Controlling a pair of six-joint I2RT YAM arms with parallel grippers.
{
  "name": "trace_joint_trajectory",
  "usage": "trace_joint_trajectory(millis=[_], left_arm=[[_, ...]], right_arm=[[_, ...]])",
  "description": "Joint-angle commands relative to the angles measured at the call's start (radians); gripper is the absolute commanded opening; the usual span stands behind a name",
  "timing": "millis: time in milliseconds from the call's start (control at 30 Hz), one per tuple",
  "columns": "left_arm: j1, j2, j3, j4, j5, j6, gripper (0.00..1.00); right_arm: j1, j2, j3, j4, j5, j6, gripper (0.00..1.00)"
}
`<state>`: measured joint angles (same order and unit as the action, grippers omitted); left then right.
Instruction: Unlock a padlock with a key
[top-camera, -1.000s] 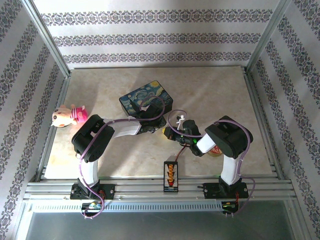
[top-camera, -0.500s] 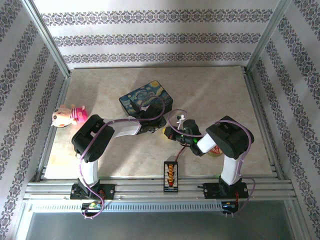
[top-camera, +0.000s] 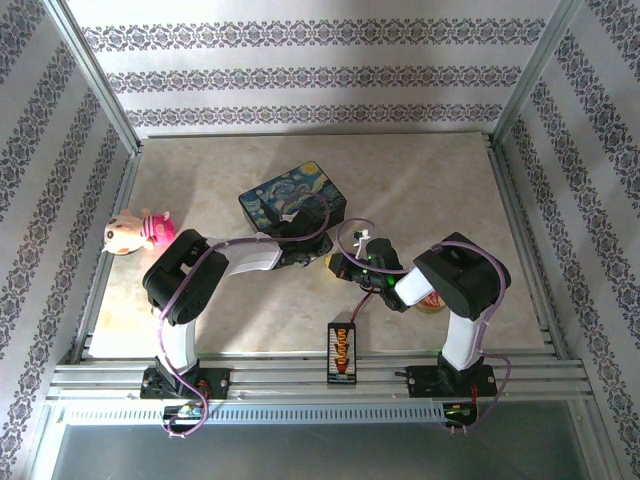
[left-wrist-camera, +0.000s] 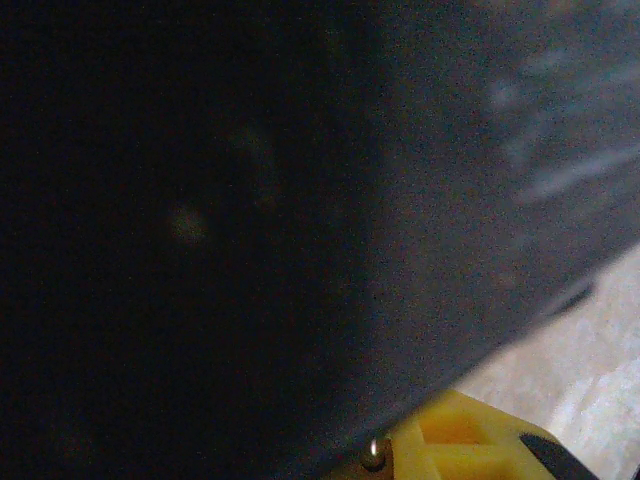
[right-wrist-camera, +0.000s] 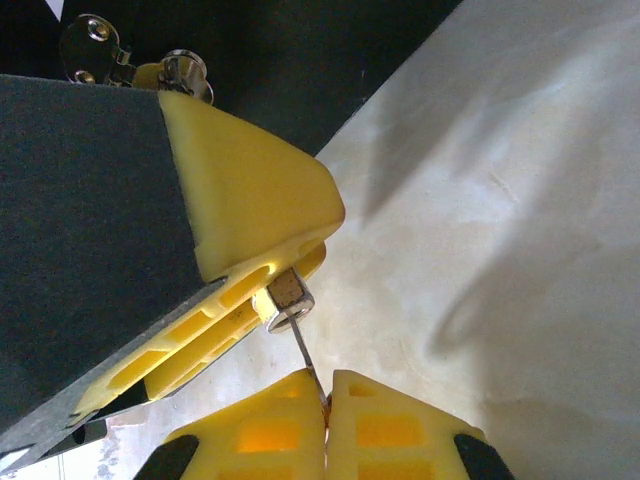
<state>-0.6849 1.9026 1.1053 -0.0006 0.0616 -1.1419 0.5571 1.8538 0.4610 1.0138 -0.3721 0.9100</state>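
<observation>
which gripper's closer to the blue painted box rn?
Left. The left gripper sits just off the near edge of the blue painted box; the right gripper is beyond it, farther right.

The toy (top-camera: 137, 232) lies well left of the box (top-camera: 295, 195), the board (top-camera: 342, 350) well before it. Just before the box the left gripper (top-camera: 314, 258) and right gripper (top-camera: 345, 268) meet, padlock (right-wrist-camera: 285, 293) and key (right-wrist-camera: 305, 350) between them.

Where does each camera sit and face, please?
Top external: above, behind the bases, looking down on the table; left arm and right arm show.
Left wrist: on that wrist, close against something dark; a yellow finger shows.
Right wrist: on that wrist, looking along the right gripper, shut on the key, at the padlock.
Shared: the table, in all three.
</observation>
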Motion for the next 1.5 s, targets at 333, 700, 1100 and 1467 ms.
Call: trace_joint_trajectory(millis=[333,700,1100,1467], left_arm=[[0.002,-0.014,-0.025,-0.036,0.107,-0.018,0.24],[0.002,-0.017,-0.021,-0.032,0.113,-0.015,0.24],[0.002,-0.014,-0.022,-0.018,0.120,-0.023,0.24],[0.002,-0.011,-0.022,-0.001,0.130,-0.036,0.24]], right_arm=[[-0.037,-0.057,-0.007,-0.023,0.029,-0.030,0.00],[-0.039,-0.072,-0.001,-0.034,0.021,-0.028,0.00],[-0.033,-0.075,0.008,-0.032,0.022,-0.014,0.00],[-0.008,-0.042,-0.005,0.008,0.072,0.012,0.00]])
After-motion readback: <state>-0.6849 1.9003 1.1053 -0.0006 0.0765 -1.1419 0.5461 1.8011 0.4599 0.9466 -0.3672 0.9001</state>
